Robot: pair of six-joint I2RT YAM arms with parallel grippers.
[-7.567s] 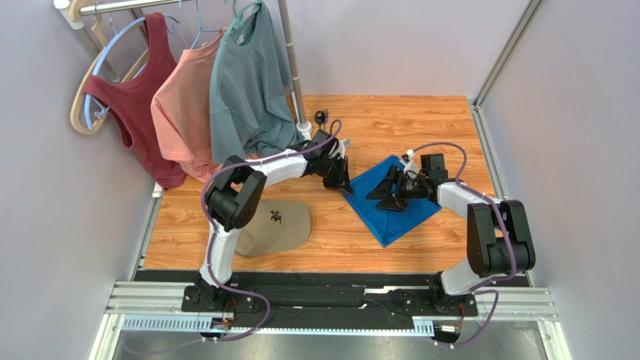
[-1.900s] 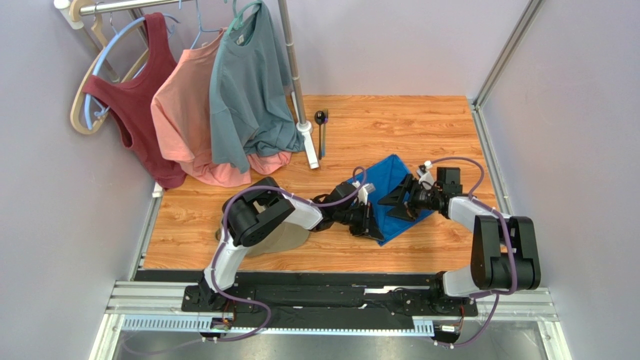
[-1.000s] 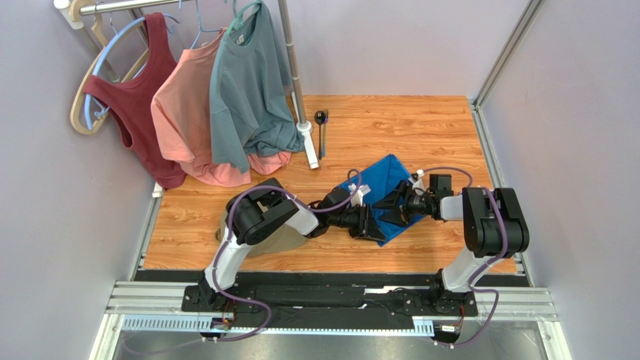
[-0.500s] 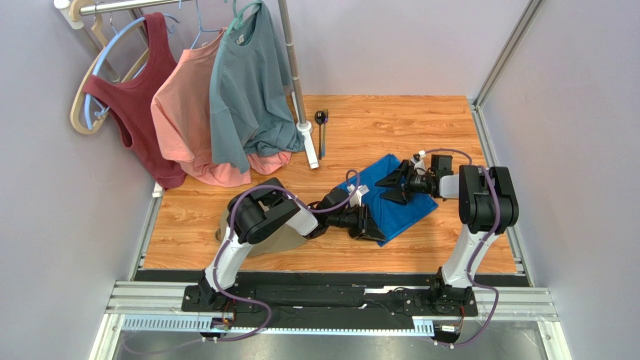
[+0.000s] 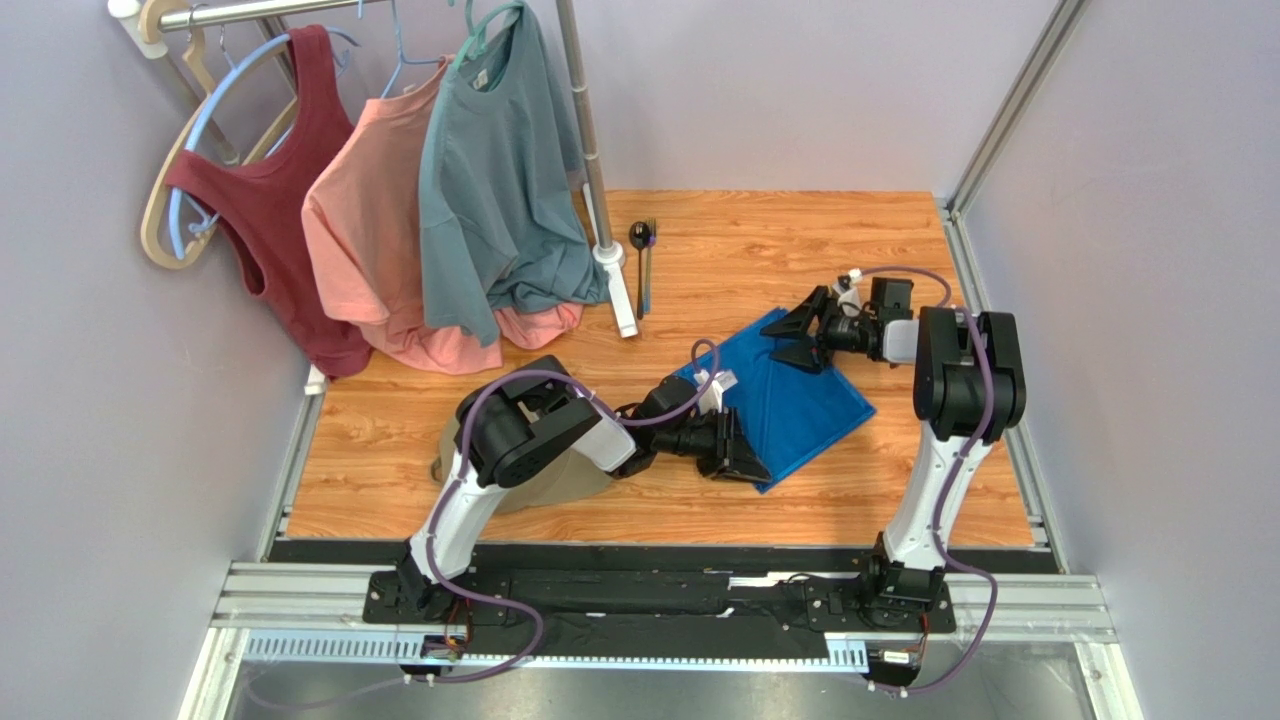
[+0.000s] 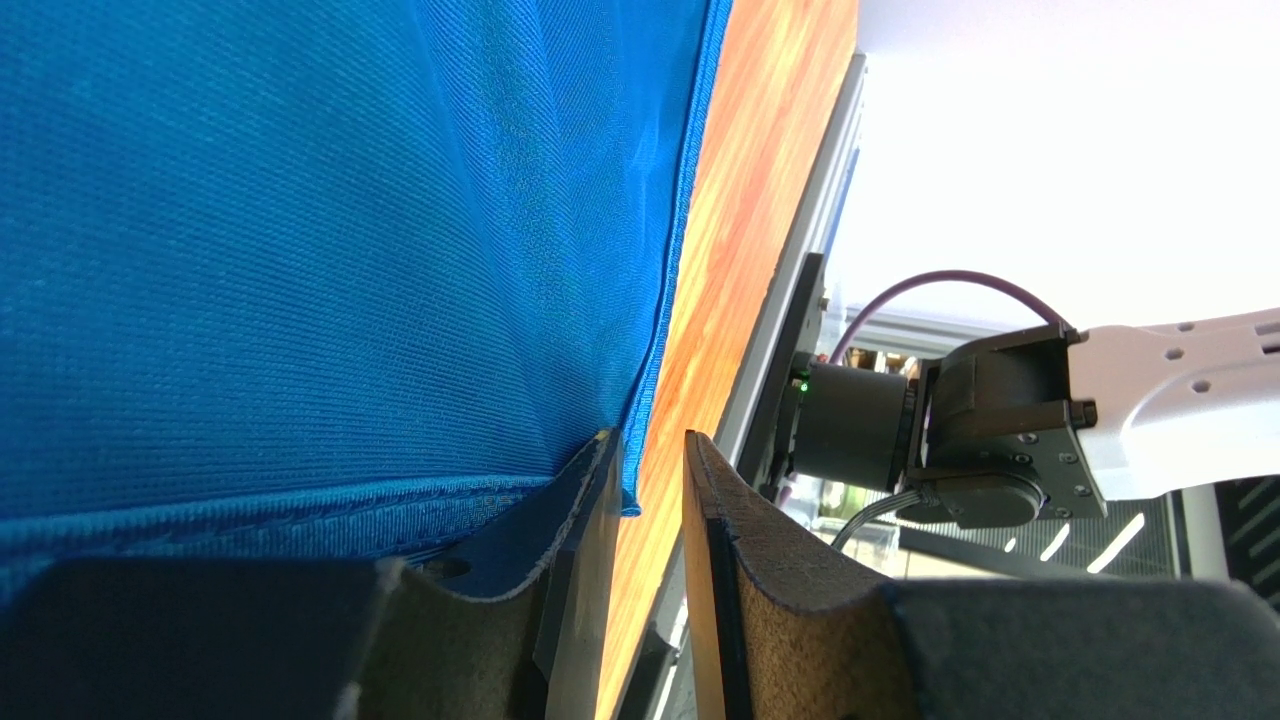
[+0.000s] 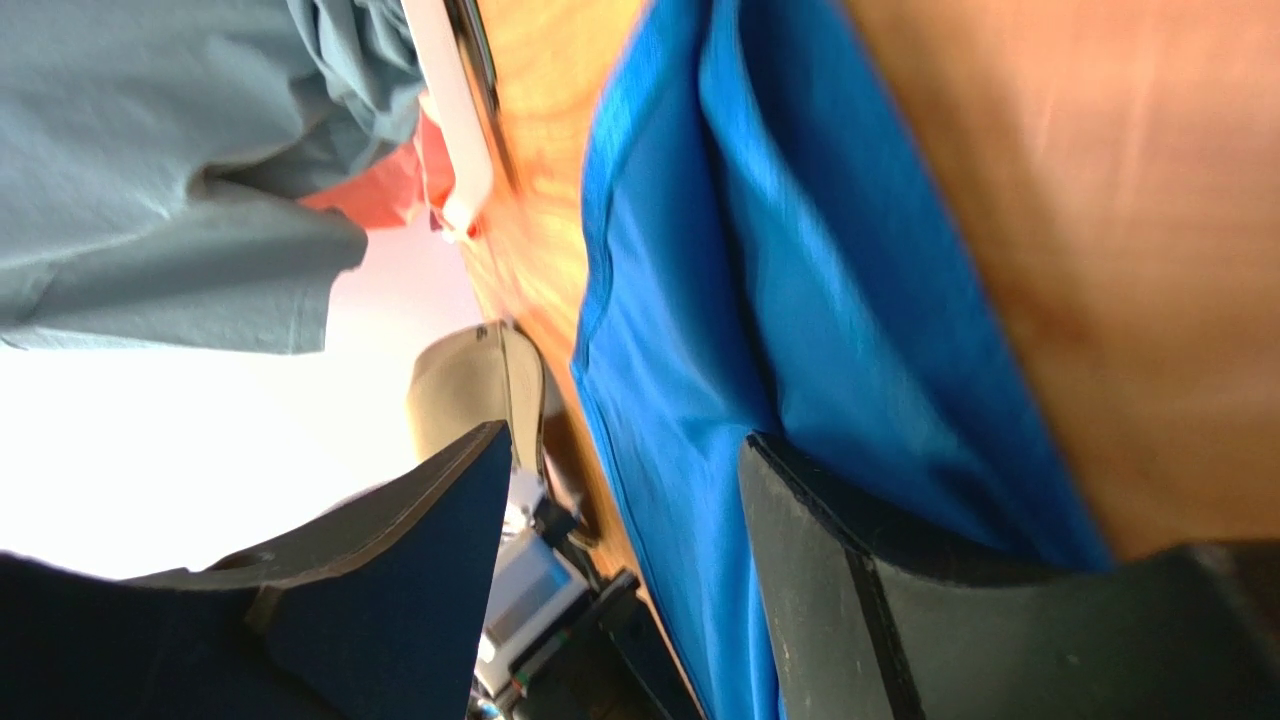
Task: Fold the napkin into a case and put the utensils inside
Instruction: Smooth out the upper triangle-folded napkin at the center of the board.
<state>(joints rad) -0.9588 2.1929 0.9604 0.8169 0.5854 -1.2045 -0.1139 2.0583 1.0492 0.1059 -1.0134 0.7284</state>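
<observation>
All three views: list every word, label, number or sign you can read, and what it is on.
None readable. The napkin and the hanging shirts are plain; the tan cap is mostly hidden under the left arm, showing no mark.

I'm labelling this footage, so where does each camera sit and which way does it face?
Top external: fixed above, behind the arms, looking down at the table; both arms show, left pincer and right pincer at the napkin.
Left wrist: low at the napkin's near corner, facing the right arm's lower joints; own fingers narrowly parted.
Right wrist: low over the napkin's far end, facing the grey-teal shirt and tan cap; own fingers wide apart.
Shared: all three show the napkin; top and right wrist share shirt and cap.
</observation>
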